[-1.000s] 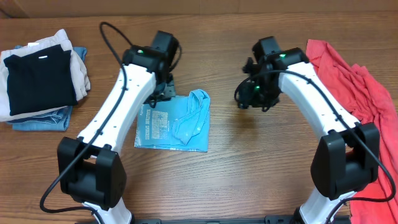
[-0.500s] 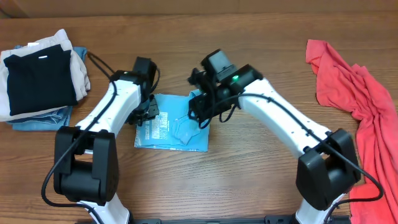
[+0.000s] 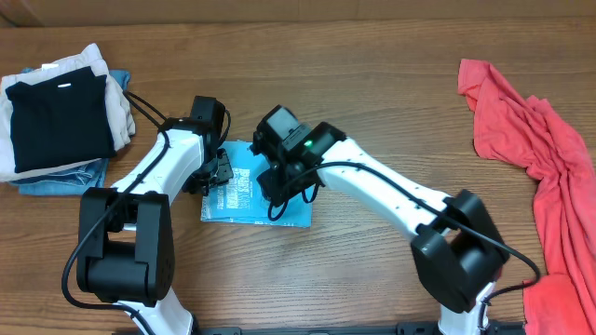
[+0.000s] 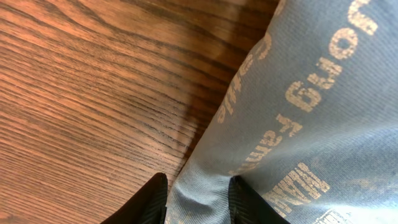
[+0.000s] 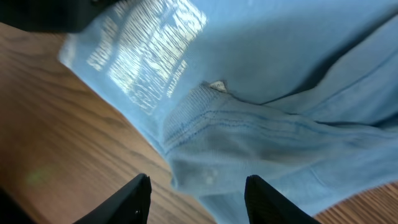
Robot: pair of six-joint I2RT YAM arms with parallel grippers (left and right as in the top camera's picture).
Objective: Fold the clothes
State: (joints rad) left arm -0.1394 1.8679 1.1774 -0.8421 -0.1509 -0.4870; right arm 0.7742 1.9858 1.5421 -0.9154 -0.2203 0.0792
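Overhead looks straight down, far; both wrist views close, sharing blue T-shirt.
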